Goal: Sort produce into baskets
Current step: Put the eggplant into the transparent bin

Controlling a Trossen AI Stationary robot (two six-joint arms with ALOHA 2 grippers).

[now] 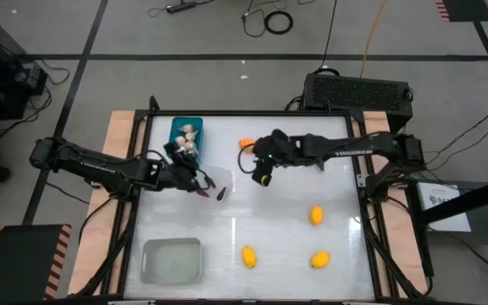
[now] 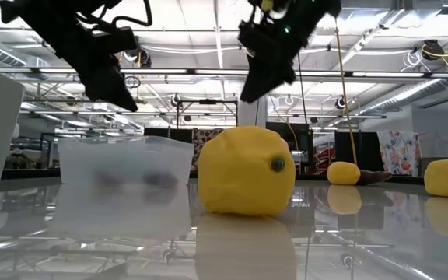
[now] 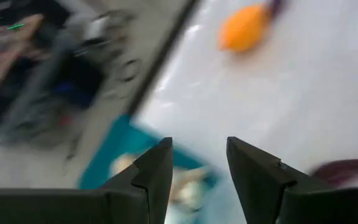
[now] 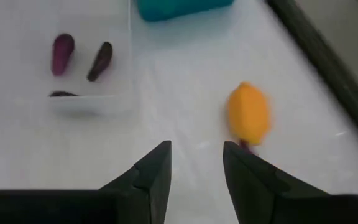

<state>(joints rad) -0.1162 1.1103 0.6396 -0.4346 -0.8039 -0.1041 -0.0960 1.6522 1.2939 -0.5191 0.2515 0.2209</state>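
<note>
A teal bin [image 1: 176, 125] at the far left holds whitish garlic bulbs [image 1: 188, 135]. Next to it a small translucent bin [image 4: 89, 93] holds dark purple eggplants [image 4: 99, 60]. My left gripper [image 1: 195, 176] hangs open and empty between these two bins; its wrist view shows the teal bin [image 3: 114, 152] and garlic [image 3: 185, 186] below the fingers. My right gripper [image 1: 263, 178] hangs open and empty near the table's middle. An orange lemon [image 4: 248, 114] lies on the table just beyond it, with a purple piece [image 4: 246, 144] at its end.
Three more lemons lie on the near right of the table [image 1: 316, 215], [image 1: 249, 256], [image 1: 320, 259]. A larger opaque grey bin [image 1: 172, 260] stands at the near left corner. A black box with cables [image 1: 358, 89] sits beyond the far edge.
</note>
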